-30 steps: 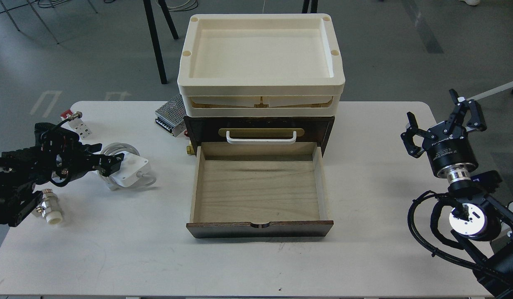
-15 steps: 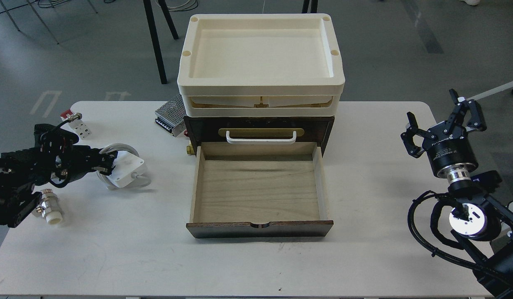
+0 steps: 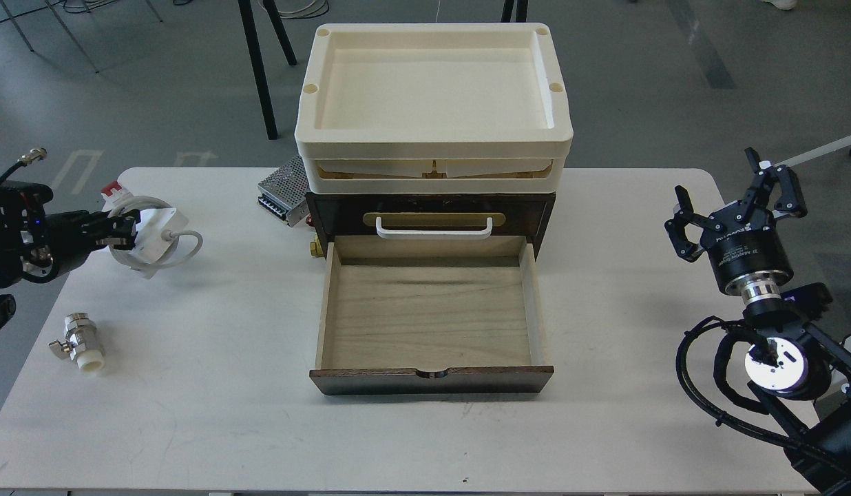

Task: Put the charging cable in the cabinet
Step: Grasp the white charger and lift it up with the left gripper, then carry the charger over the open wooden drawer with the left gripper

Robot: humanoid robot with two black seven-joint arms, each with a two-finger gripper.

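The charging cable [image 3: 157, 234], a flat white brick with a pale cord looped around it, hangs tilted in my left gripper [image 3: 122, 231] above the table's far left. The gripper is shut on its left edge. The dark brown cabinet [image 3: 431, 207] stands mid-table. Its lower drawer [image 3: 429, 313] is pulled out, with a bare pale wood floor. The upper drawer with the white bar handle [image 3: 434, 227] is shut. My right gripper [image 3: 739, 200] is open and empty, raised at the table's right edge, well clear of the cabinet.
Stacked cream plastic trays [image 3: 432, 103] sit on the cabinet. A perforated silver metal box [image 3: 282, 187] lies behind its left corner. A small metal valve fitting [image 3: 80, 342] lies at front left. A small white-and-red block [image 3: 112, 189] shows behind the cable. The table [image 3: 226, 413] edge is near.
My left gripper has lifted the charging cable off the table and pulled it back to the left and up. The cord now trails to the right. The right arm has not moved.
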